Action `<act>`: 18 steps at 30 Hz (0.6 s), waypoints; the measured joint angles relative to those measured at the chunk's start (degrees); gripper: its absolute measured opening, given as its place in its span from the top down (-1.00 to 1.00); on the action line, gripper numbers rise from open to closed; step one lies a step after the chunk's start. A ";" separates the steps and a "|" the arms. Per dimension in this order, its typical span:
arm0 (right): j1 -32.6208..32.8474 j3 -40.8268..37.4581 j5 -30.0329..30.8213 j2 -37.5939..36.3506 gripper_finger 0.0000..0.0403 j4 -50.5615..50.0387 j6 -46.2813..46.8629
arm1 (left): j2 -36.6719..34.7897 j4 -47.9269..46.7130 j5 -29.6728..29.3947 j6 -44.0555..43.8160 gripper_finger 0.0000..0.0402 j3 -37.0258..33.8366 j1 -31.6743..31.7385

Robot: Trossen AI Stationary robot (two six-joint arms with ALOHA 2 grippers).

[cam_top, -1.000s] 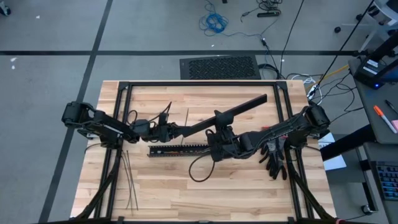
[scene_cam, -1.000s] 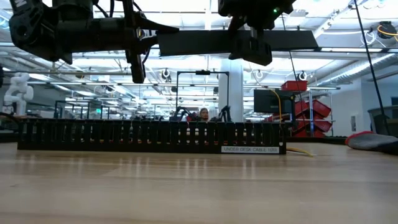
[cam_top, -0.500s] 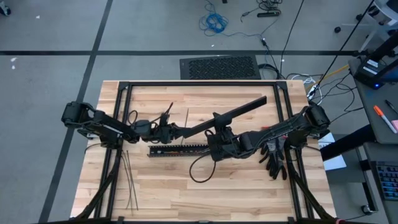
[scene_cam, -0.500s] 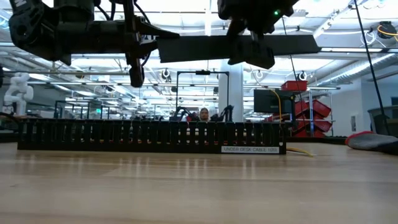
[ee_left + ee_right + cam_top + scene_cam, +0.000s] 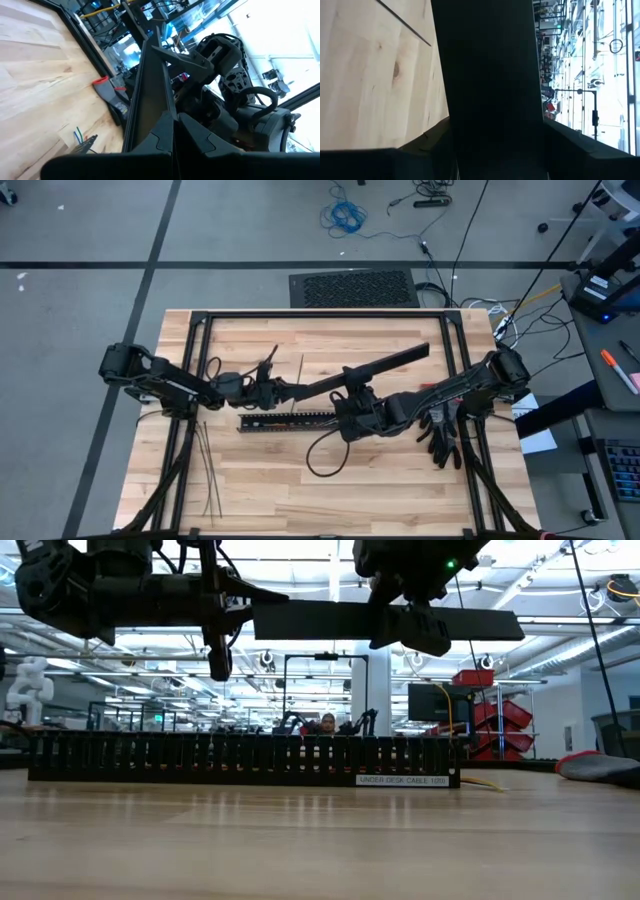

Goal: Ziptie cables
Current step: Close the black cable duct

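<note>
Your left claw [image 5: 283, 389] is clamping one end of the flat black lid [image 5: 385, 361] mid-frame — your right claw [image 5: 352, 383] is straddling it, jaws partly open, above the slotted duct [image 5: 290, 420] on the surface [image 5: 400, 490].

Black slotted duct [image 5: 290, 420] lies beside gloves [image 5: 440, 438].

My pincers [image 5: 285, 389] are black, the cover strip [image 5: 390, 360] black, the worktop [image 5: 400, 480] pale striped wood.

Table top [image 5: 300, 490]: pale wood planks, matt, visible grain and knots. Slotted duct [image 5: 240, 758]: black plastic, matt. Flat lid strip [image 5: 385, 363]: dark plastic, smooth. Frame [image 5: 320, 313]: black metal. Glove [image 5: 442, 438]: grey and black with a red cuff, cloth-like.
</note>
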 joint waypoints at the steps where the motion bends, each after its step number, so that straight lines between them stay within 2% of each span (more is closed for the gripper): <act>1: 0.02 0.00 -0.02 0.00 -0.14 0.02 0.14 | 0.00 0.10 -0.04 -0.24 0.92 0.00 0.00; 4: 0.02 0.00 0.05 0.00 -0.14 0.03 0.24 | 0.03 0.28 0.50 1.85 0.92 0.00 0.43; 8: 0.02 0.03 0.52 -0.05 -0.13 0.09 0.94 | -0.86 0.55 3.61 11.95 0.83 -0.02 1.77; 14: -0.14 0.31 -1.93 -0.66 -0.11 -1.86 6.12 | -5.06 0.45 6.45 38.20 0.62 -0.11 2.41; 18: -0.52 0.09 -4.64 -1.08 -0.11 -4.99 8.16 | -7.91 0.62 7.42 49.26 0.51 -0.09 2.29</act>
